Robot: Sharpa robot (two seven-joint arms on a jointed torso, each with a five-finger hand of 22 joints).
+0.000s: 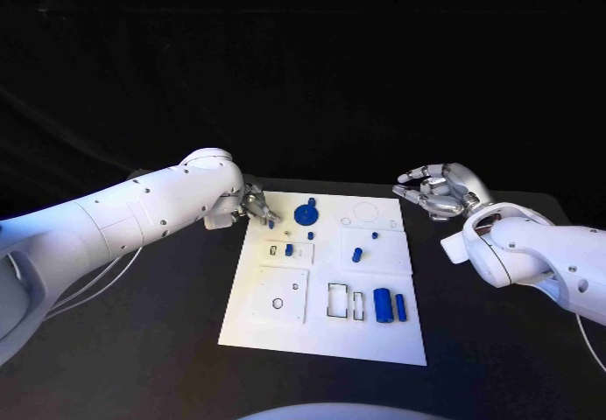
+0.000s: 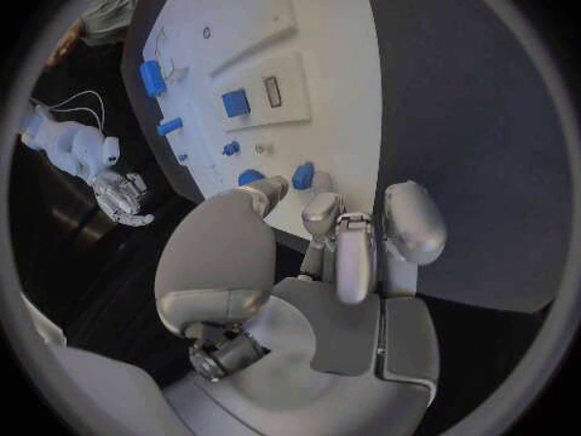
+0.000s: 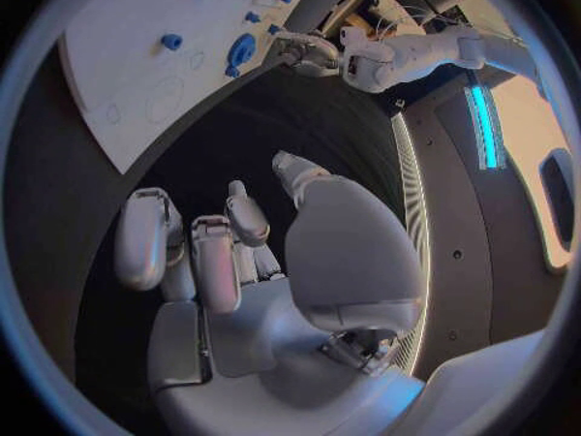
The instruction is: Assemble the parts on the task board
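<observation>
Nine blue parts (two hands)

The flat white rectangular task board lies on the black desk, marked with outlined recesses. Small blue plastic parts sit on it: a round gear-like disc near the far edge, two cylinders lying side by side toward the near right, and small pegs mid-board.

A big black bench is holding everything up. One white task board is lying flat on it, right in the middle. The dark top is showing all around the board, at 3 o'clock, 6 o'clock and 9 o'clock in the head view.
</observation>
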